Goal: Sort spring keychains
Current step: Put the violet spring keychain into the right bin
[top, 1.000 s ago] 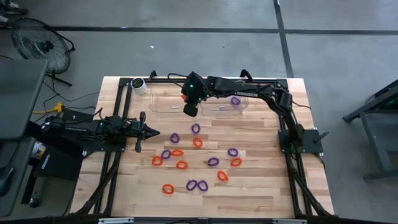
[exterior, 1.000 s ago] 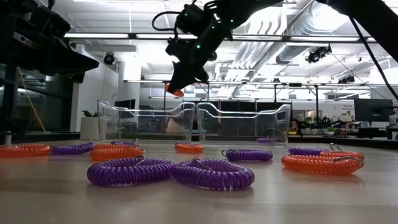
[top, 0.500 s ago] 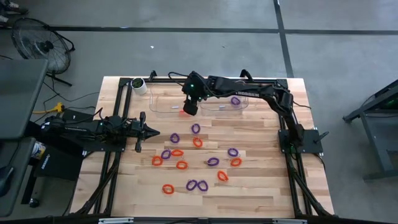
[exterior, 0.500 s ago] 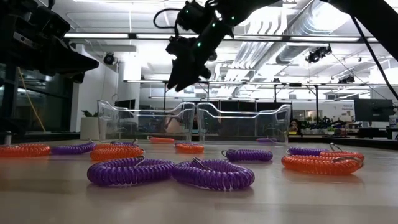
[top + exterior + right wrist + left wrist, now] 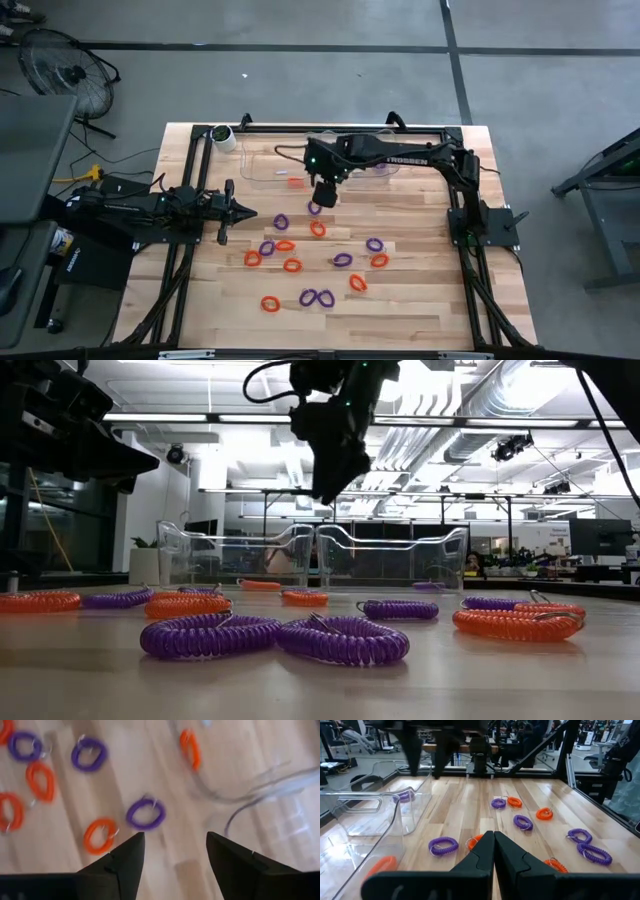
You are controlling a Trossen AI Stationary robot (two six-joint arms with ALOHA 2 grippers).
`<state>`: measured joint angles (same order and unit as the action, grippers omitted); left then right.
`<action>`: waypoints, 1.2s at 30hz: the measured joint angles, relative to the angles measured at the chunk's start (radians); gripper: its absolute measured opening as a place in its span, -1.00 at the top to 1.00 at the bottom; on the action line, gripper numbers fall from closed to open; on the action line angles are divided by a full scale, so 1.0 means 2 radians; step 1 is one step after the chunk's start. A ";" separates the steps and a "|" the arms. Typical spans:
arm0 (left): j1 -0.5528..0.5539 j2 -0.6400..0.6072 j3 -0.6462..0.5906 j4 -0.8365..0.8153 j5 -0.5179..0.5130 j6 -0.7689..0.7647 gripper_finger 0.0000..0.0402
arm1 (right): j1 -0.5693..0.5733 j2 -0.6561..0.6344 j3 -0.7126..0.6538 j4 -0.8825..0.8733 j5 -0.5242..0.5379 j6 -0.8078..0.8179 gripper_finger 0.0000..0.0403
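- The right gripper point(image 5: 324, 193) is held with its dark fingers spread and nothing between them, above the wooden table point(image 5: 420, 300).
- Just behind it stand two clear plastic bins point(image 5: 262, 167); one orange-red coiled spring keychain point(image 5: 294, 182) lies in the left bin, one purple coiled spring keychain point(image 5: 380, 166) in the right.
- Directly beneath it lies another purple keychain point(image 5: 314, 207); the remaining loops are scattered nearer the front edge.
- The left gripper point(image 5: 243, 211) is clenched empty, parked well left.
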<state>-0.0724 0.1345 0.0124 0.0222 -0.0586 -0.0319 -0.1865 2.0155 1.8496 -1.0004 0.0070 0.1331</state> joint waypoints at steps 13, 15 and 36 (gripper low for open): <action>0.000 0.000 0.000 0.000 0.000 0.000 0.99 | 0.065 -0.105 -0.166 0.066 -0.020 0.073 0.00; 0.000 0.000 0.000 0.000 0.000 0.000 0.99 | 0.079 -0.142 -0.231 0.104 -0.020 0.112 0.01; 0.000 0.000 0.000 0.000 -0.001 0.000 0.99 | 0.185 -0.216 -0.505 0.254 -0.032 0.330 0.01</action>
<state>-0.0727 0.1345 0.0124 0.0219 -0.0605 -0.0315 0.1832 1.5835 0.8402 -0.4923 -0.0572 0.7929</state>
